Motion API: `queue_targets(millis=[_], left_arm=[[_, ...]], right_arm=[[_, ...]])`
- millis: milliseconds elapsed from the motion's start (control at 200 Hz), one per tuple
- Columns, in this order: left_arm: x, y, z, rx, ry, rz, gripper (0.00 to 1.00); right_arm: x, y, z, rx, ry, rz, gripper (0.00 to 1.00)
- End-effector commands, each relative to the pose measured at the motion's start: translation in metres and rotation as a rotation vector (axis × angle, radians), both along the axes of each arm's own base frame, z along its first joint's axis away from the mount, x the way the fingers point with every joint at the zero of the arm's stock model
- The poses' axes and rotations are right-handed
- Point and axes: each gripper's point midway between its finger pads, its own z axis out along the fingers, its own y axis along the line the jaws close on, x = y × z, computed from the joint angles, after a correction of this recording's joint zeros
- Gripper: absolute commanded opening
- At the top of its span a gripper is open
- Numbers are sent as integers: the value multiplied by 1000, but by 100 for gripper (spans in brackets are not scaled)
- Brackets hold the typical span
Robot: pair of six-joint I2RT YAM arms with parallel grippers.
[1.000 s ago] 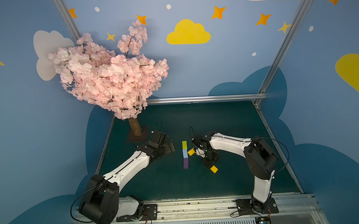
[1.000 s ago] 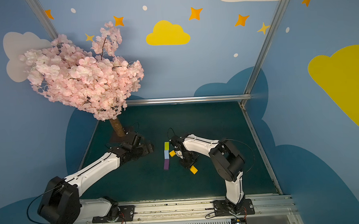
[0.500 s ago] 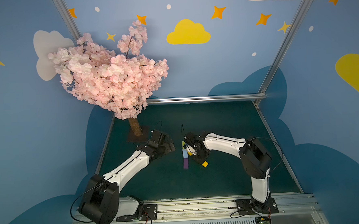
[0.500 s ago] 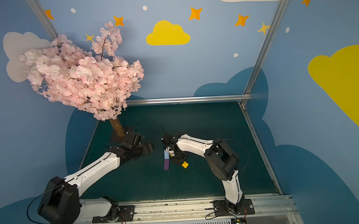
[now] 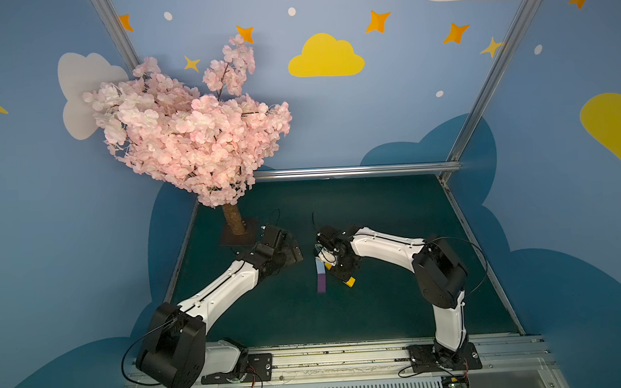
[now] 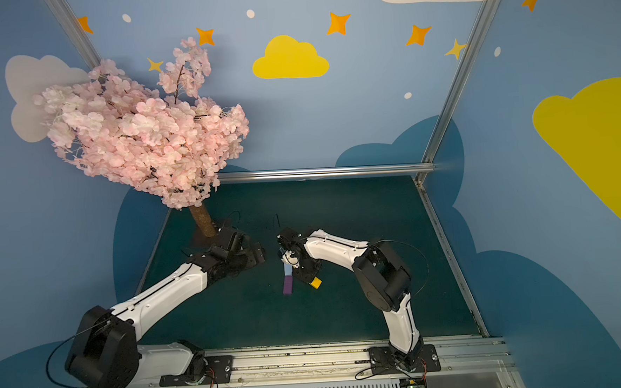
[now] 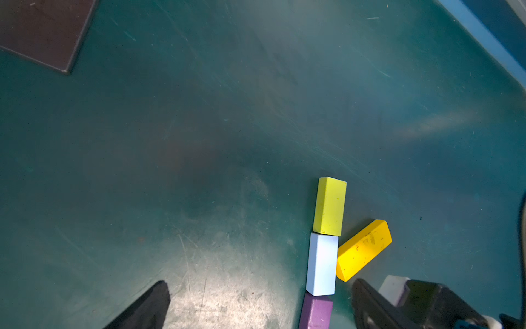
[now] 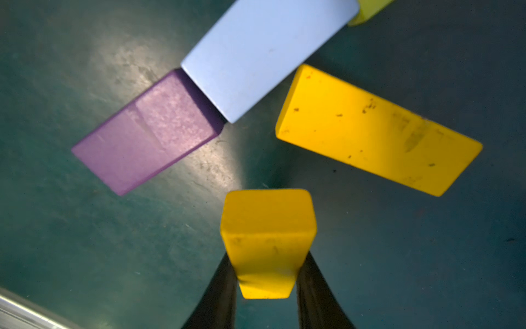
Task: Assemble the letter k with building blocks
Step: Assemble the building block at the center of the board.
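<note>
Over the last second the right arm has swung its wrist in toward the row of blocks. The right gripper (image 8: 267, 265) now hangs over the row's far end, hiding the lime-green block (image 7: 329, 206) that both top views showed before. The left arm has kept its place.

The right arm rises from its base to a high elbow, and its forearm reaches across with the wrist bent down. Its fingers (image 8: 219, 296) are clamped on an orange-yellow block (image 8: 267, 228) whose free end juts beyond the fingertips. The left arm stretches low and forward. The left gripper (image 5: 295, 250) has its fingers spread wide and empty, and the row lies just beyond their tips.

There are five blocks. One lime-green, one light-blue block (image 8: 262, 51) and one purple block (image 8: 148, 136) lie end to end as the stem of the letter k. Of the two orange-yellow ones, the second orange-yellow block (image 8: 375, 131) lies slanted just beside the light-blue. Ahead of the right fingertips, the purple block is to one side and this slanted block to the other.
</note>
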Motion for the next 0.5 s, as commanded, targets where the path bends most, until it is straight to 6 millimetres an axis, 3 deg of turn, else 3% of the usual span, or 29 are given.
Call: queue_targets(millis=[0, 430, 496], left_arm=[[4, -1, 10, 2, -23, -6, 100], [4, 0, 10, 2, -25, -2, 100], [4, 1, 11, 1, -27, 1, 100]], right_arm=[[-9, -3, -2, -8, 54, 17, 10], [-4, 4, -6, -25, 49, 36, 23], [-3, 6, -7, -24, 49, 33, 29]])
